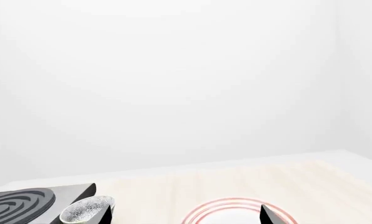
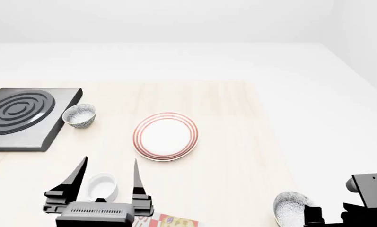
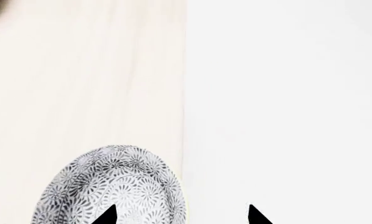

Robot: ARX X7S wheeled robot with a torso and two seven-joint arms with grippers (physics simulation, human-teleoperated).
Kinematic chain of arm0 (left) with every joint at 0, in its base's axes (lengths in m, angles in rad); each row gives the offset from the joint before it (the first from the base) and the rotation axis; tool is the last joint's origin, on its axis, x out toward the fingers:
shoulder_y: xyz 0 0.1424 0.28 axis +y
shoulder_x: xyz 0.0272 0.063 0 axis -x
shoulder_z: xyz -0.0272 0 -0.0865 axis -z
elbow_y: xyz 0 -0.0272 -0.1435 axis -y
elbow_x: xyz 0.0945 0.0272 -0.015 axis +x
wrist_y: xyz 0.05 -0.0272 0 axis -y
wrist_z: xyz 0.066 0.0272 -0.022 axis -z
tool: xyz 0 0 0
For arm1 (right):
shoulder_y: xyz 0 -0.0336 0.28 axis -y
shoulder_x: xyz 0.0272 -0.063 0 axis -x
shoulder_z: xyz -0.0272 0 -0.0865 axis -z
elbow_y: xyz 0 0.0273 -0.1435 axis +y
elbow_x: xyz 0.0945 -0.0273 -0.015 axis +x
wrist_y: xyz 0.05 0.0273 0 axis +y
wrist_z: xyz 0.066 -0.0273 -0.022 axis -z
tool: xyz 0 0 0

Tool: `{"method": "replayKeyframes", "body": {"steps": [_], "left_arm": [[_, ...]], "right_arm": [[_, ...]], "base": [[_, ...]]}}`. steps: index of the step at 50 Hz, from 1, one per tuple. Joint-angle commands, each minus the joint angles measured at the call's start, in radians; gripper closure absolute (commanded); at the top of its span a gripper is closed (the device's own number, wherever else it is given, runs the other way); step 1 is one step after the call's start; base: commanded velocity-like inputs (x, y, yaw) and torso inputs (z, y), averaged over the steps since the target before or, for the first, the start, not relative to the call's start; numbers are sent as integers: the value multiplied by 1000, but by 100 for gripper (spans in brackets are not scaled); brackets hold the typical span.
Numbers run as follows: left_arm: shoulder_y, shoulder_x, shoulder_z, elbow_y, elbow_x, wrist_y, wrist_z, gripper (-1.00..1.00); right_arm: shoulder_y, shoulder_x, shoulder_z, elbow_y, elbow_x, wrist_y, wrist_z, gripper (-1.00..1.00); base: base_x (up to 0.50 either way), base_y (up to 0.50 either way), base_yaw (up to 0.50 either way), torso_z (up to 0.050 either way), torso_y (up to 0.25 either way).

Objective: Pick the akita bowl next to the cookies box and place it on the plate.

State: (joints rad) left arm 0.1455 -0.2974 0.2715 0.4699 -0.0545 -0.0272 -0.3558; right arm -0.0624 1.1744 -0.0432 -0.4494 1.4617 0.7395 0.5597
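Now akita bowl [image 3: 111, 186] under one tip of open right tool [image 3: 179, 215], unheld

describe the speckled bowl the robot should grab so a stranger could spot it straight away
Start at the light wooden table and go to its near right corner, by the right gripper. The akita bowl sits there, grey-and-white speckled. Its twin sits far off beside the black stove plate; the bowl at the left gripper is plain white.

Pale wooden table [image 2: 226, 123], black stove plate with concentric rings [image 2: 21, 116] at its left, speckled twin bowl [image 2: 79, 115] just beside it, plain white bowl [image 2: 102, 187] nearer the front.
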Motion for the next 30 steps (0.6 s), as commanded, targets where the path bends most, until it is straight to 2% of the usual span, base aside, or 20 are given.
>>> {"method": "replayKeyframes", "body": {"steps": [1, 30], "left_arm": [[-4, -3, 5, -5, -2, 1, -3, -100], [-3, -13, 11, 5, -7, -5, -16, -100]], "right_arm": [[46, -40, -49, 39, -38, 14, -33, -100], [82, -107, -111, 114, -109, 11, -83, -100]], "base": [[0, 0, 0, 0, 0], [0, 0, 0, 0, 0]]}}
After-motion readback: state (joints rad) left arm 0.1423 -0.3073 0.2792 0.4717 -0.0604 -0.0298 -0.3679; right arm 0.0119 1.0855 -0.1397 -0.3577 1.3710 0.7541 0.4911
